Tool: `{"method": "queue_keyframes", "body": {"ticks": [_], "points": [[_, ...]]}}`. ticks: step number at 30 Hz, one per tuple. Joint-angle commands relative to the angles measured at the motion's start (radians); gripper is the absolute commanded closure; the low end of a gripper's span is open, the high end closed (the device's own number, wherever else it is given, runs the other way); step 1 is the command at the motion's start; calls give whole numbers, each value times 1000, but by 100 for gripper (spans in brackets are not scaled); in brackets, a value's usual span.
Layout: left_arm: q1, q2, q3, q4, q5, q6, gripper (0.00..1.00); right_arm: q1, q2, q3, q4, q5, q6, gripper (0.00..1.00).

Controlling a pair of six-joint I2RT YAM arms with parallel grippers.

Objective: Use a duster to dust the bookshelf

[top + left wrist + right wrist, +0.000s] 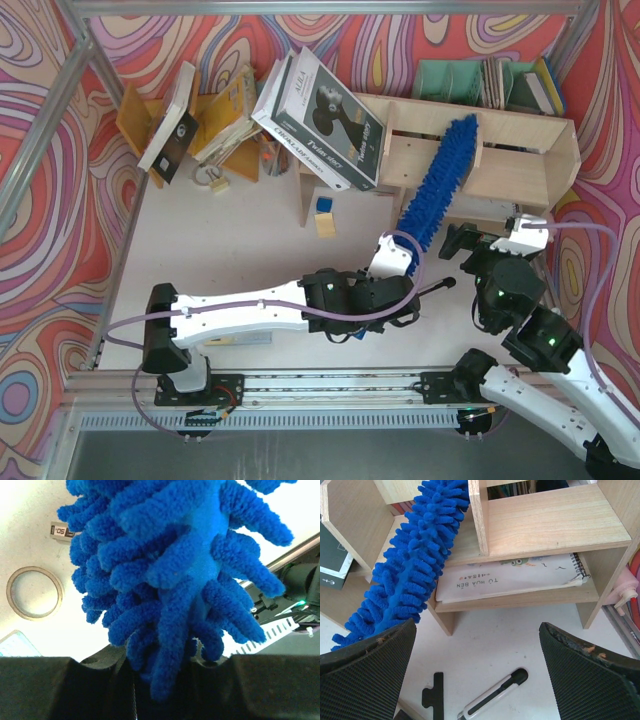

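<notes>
The left fingers are clamped on the base of the duster, with pile bunched between them in the wrist view, so the grip looks sound. The blue head slants up from the counter across the front of the bookshelf, and its tip rests at the upper tier just beside an upright divider. The right fingers stand wide apart, holding nothing, high in front of the shelf's right half. To dust well, I would lay the head flatter so more pile bears on the board, then draw it along the tier in slow strokes, lifting over the divider rather than shoving against it. Sweeping left calls for care: the big books lean on that end and could topple. The lower tier holds a spiral notebook, so use light pressure there. The right arm should keep back, clear of the sweep and of the utility knife lying on the counter below it
</notes>
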Motion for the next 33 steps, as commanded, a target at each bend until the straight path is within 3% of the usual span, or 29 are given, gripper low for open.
{"method": "queue_keyframes", "body": {"ticks": [1, 8, 15, 26, 33], "points": [[-11, -51, -48, 29, -58, 39, 100, 4, -20, -1, 33, 31, -17, 1], [-10, -176, -165, 124, -115, 39, 100, 4, -46, 37, 31, 9, -14, 1], [-18, -181, -144, 169, -134, 81, 100, 4, -58, 161, 9, 2, -45, 1], [-45, -79, -8, 242, -48, 175, 100, 4, -75, 231, 31, -2, -83, 1], [-41, 55, 104, 159, -14, 264, 100, 3, -59, 259, 18, 6, -84, 1]]}}
